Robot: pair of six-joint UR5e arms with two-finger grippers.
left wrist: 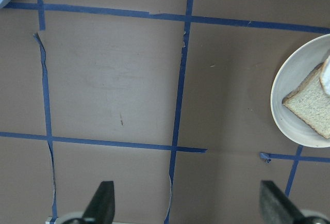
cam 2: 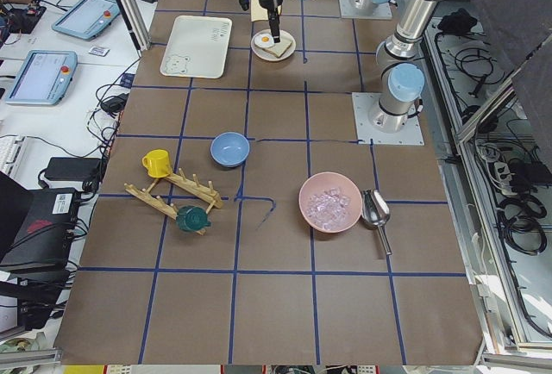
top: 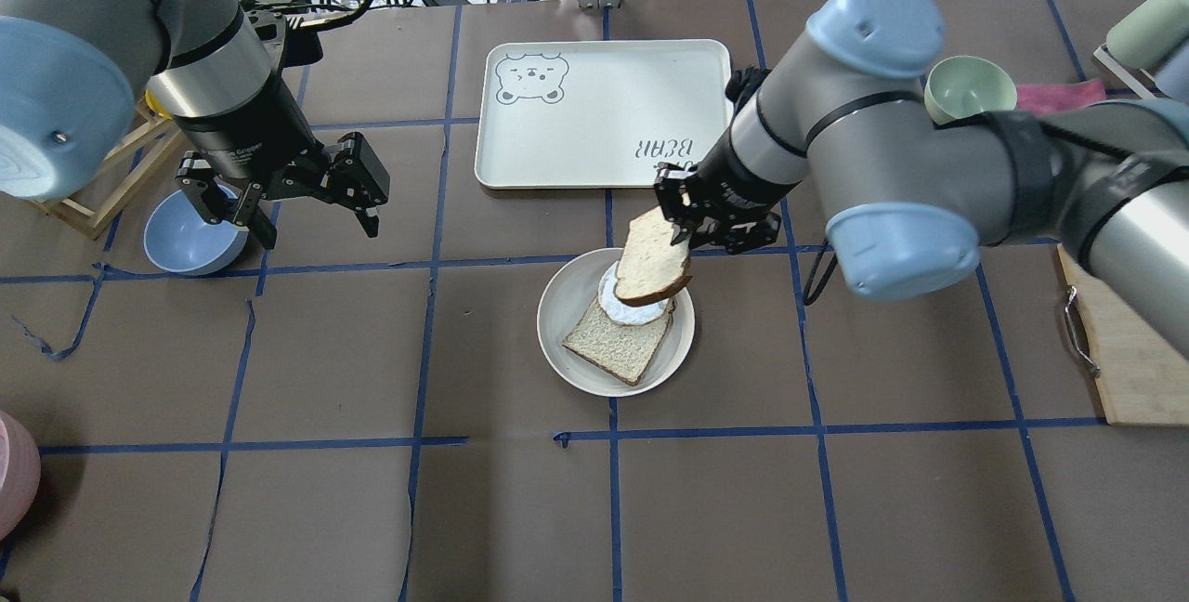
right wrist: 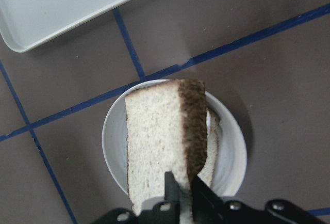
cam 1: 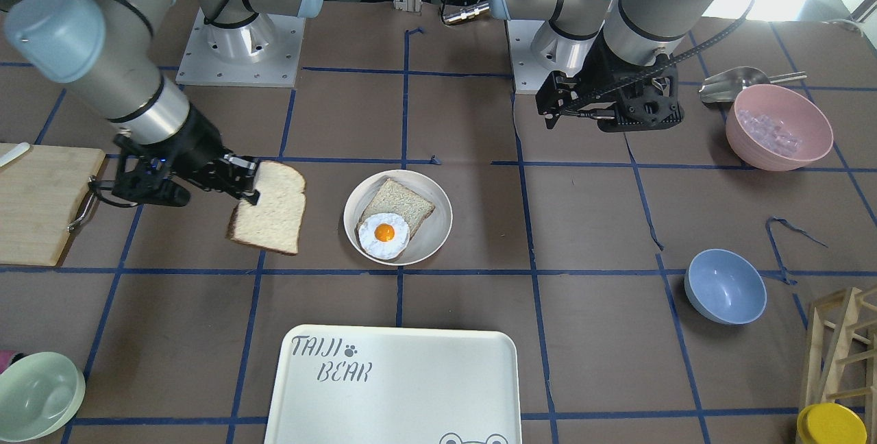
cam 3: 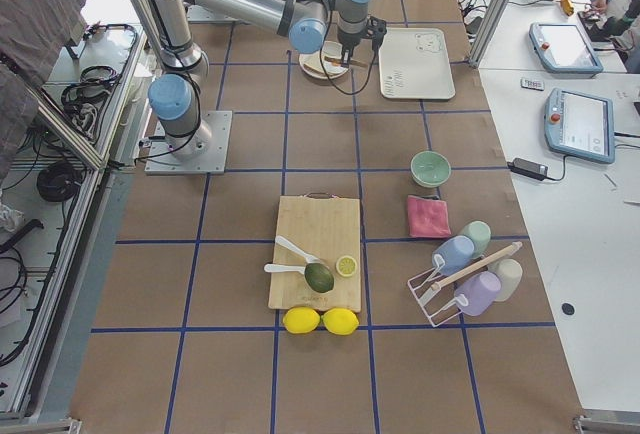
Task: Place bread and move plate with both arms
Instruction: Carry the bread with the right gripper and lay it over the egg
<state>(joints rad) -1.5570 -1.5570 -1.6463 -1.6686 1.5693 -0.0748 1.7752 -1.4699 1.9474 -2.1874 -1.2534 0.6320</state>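
Note:
My right gripper [cam 1: 246, 187] is shut on the top edge of the bread [cam 1: 268, 209], a pale slice with a dark crust that hangs in the air. In the overhead view the bread [top: 653, 257] hangs at the plate's far edge. In the right wrist view the bread [right wrist: 160, 141] hangs over the plate [right wrist: 116, 152]. The round cream plate [cam 1: 433, 238] holds another slice [cam 1: 397, 201] with a fried egg [cam 1: 384, 234] on it. My left gripper [top: 320, 229] is open and empty, well away on the plate's left. The plate also shows in the left wrist view [left wrist: 294, 95].
The white TAIJI BEAR tray [cam 1: 397, 382] lies beyond the plate. A blue bowl [cam 1: 725, 286] sits beside my left gripper. A pink bowl [cam 1: 779, 127] with ice and a metal scoop, a wooden cutting board [cam 1: 38, 201] and a green bowl [cam 1: 34, 396] stand around the edges.

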